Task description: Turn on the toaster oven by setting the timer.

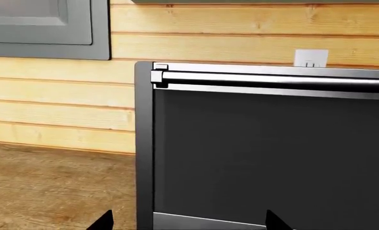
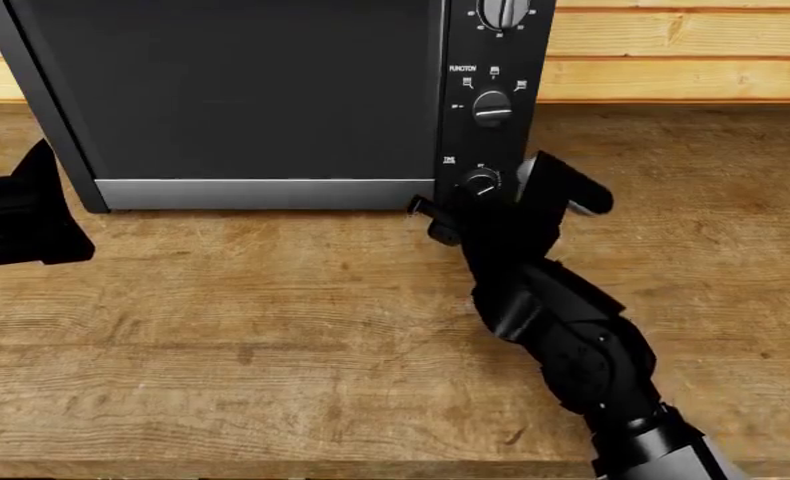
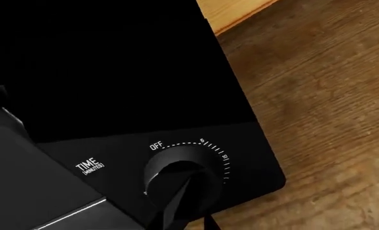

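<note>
The black toaster oven (image 2: 248, 90) stands at the back of the wooden counter, its dark glass door facing me. Its knob panel is on the right, and the timer (image 2: 482, 182), under a white "TIME" label, is the lowest knob. My right gripper (image 2: 489, 198) is nearly closed at the timer, with one finger on each side of its bar. In the right wrist view the timer (image 3: 180, 179) fills the lower middle, its bar pointing away from "OFF", and my right gripper (image 3: 183, 223) is close to it. My left gripper (image 2: 22, 205) is open and empty beside the oven's left edge. The left wrist view shows the oven door (image 1: 273, 148).
The "FUNCTION" knob (image 2: 491, 108) and a top knob (image 2: 502, 12) sit above the timer. A plank wall (image 2: 675, 60) runs behind the oven. A grey cabinet door (image 1: 45, 28) and a white wall outlet (image 1: 311, 58) show in the left wrist view. The wooden counter (image 2: 235, 330) extends in front.
</note>
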You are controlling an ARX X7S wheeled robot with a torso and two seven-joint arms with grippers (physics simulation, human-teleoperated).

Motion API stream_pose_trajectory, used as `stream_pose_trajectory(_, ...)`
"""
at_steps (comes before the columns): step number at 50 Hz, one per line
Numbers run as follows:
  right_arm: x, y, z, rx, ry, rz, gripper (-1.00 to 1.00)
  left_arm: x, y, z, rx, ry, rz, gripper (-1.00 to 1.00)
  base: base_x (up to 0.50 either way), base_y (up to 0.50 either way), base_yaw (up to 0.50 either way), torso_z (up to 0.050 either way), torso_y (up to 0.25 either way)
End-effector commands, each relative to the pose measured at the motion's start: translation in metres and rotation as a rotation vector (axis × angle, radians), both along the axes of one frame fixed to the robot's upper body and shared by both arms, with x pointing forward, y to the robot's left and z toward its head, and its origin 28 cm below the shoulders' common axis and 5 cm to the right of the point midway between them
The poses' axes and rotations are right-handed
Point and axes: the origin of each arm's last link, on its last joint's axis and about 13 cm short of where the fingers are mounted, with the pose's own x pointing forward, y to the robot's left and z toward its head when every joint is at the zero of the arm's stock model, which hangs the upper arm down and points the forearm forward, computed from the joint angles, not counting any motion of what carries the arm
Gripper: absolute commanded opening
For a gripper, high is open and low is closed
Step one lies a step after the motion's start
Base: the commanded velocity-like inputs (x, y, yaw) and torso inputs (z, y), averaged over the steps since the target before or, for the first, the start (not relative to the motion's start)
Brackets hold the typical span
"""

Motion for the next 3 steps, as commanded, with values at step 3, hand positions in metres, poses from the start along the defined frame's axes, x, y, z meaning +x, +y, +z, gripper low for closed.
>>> stream_pose_trajectory(3, 0.0038, -0.0023, 0.0252, 0.084, -0.146, 0.007, -1.0, -0.0002, 0.0001, -0.0004, -0.001, 0.002, -0.001, 1.0, 0.0, 0.0, 0.0, 0.003, 0.004)
